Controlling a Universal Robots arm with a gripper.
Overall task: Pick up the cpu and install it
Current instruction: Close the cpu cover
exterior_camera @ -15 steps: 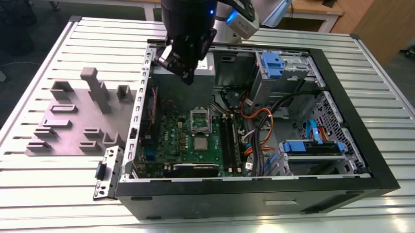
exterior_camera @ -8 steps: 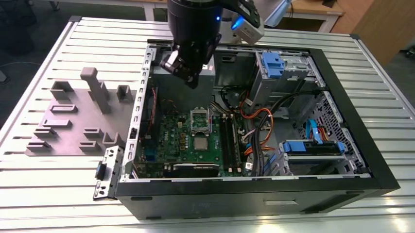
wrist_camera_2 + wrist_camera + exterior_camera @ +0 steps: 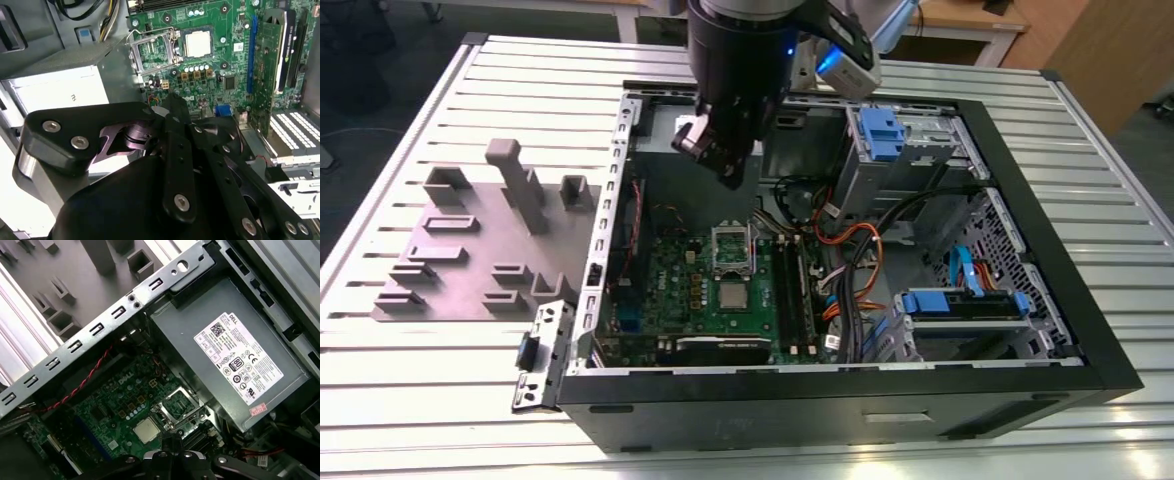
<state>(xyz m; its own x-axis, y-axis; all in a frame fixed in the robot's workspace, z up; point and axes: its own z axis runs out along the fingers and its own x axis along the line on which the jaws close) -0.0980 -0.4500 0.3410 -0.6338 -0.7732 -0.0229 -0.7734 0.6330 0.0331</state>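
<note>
the arm hangs vertical, its black claw pointing down, fingertips together.

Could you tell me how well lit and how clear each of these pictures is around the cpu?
In the exterior view the case interior is dim, yet the cpu catches light as a pale square; in the second wrist view the cpu is sharp and evenly lit, while the gripper close to the lens looks soft and dark; in the first wrist view the cpu is clear, with a bright patch beside the socket.

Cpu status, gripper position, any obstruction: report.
Gripper above the open case, carrying nothing. Cpu flat in the socket beside the open metal frame, untouched. Orange cables off to the exterior view's right.
</note>
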